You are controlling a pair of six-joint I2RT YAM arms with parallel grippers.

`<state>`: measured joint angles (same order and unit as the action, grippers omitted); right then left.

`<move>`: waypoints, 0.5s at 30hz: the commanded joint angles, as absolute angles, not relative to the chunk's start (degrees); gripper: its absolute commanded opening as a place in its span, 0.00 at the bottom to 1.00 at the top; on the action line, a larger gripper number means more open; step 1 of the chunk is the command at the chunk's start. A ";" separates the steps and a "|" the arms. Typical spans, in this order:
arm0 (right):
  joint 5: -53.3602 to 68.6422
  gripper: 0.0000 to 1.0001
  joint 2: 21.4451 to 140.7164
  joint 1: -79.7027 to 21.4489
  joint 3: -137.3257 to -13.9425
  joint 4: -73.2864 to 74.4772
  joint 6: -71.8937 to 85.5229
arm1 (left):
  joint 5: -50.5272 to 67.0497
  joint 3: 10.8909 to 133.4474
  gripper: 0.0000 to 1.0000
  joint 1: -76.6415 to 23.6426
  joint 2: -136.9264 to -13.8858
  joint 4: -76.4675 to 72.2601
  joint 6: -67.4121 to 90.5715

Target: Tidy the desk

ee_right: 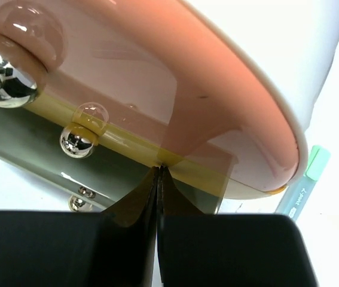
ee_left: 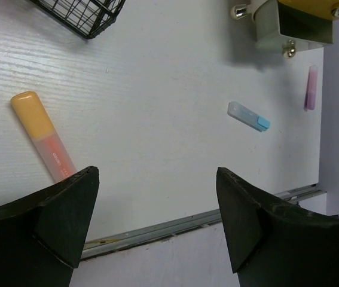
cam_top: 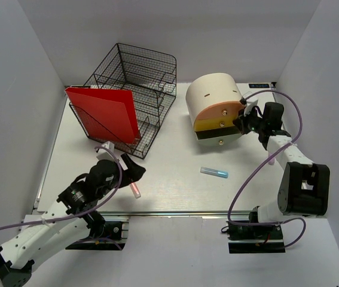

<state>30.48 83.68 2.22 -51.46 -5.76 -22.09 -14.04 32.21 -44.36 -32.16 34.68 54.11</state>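
Observation:
The white desk [cam_top: 175,194] has a silver rail along its near edge. My left gripper [cam_top: 134,170] hangs open and empty over the desk [ee_left: 157,89], just right of an orange-pink highlighter [ee_left: 40,134], which also shows in the top view [cam_top: 135,190]. A blue highlighter [cam_top: 214,172] lies mid-desk and shows in the left wrist view [ee_left: 249,116]. My right gripper [cam_top: 245,122] is shut, its tips [ee_right: 158,172] against the front edge of the yellow drawer [ee_right: 127,142] of the round beige drawer unit [cam_top: 214,95].
A black wire mesh tray [cam_top: 136,78] with a red folder [cam_top: 106,110] stands at the back left. A purple highlighter [ee_left: 310,87] lies near the right arm. A green highlighter [ee_right: 305,179] lies beside the drawer unit. White walls close in three sides.

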 commanded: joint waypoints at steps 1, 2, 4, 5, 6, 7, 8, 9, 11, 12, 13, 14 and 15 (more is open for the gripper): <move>30.40 0.00 83.85 1.93 -54.58 -10.11 -22.50 | -15.38 31.82 0.90 -44.47 -32.61 36.29 54.58; 31.98 0.00 82.80 2.11 -54.23 -8.37 -22.85 | -15.90 31.64 0.90 -44.47 -32.61 36.56 55.10; 34.79 0.00 79.56 2.37 -53.44 -6.42 -24.25 | -16.52 31.47 0.90 -44.47 -32.96 37.53 55.72; 36.54 0.00 77.89 2.46 -52.13 -4.24 -24.95 | -16.78 31.03 0.90 -44.47 -33.31 37.62 55.98; 37.26 0.00 75.96 2.63 -50.90 -3.96 -25.40 | -17.14 30.94 0.90 -44.47 -34.44 38.31 56.33; 38.14 0.00 71.59 2.55 -49.41 -4.04 -26.18 | -17.49 30.85 0.89 -44.47 -35.15 38.58 56.86; 37.97 0.11 69.19 2.55 -47.65 -6.13 -26.54 | -18.36 30.85 0.87 -44.47 -36.29 38.93 57.21; 37.71 0.24 66.82 2.55 -44.68 -7.02 -26.19 | -18.89 31.02 0.86 -44.47 -38.91 40.07 57.91; 33.61 0.58 64.60 2.72 -46.48 -3.89 -19.74 | -19.86 32.42 0.79 -44.47 -42.26 41.39 58.97; 31.92 0.67 64.95 2.99 -49.10 -0.91 -16.47 | -20.56 33.04 0.76 -44.47 -44.10 42.88 59.41; 32.08 0.70 65.65 3.51 -50.61 1.99 -15.30 | -21.18 33.57 0.70 -44.47 -47.69 43.41 60.02; 33.56 0.69 65.83 3.86 -51.93 4.37 -14.16 | -21.44 34.62 0.62 -44.47 -49.46 44.29 60.20; 34.18 0.70 66.00 4.56 -53.77 7.35 -13.11 | -22.05 34.89 0.56 -44.47 -50.96 45.51 60.47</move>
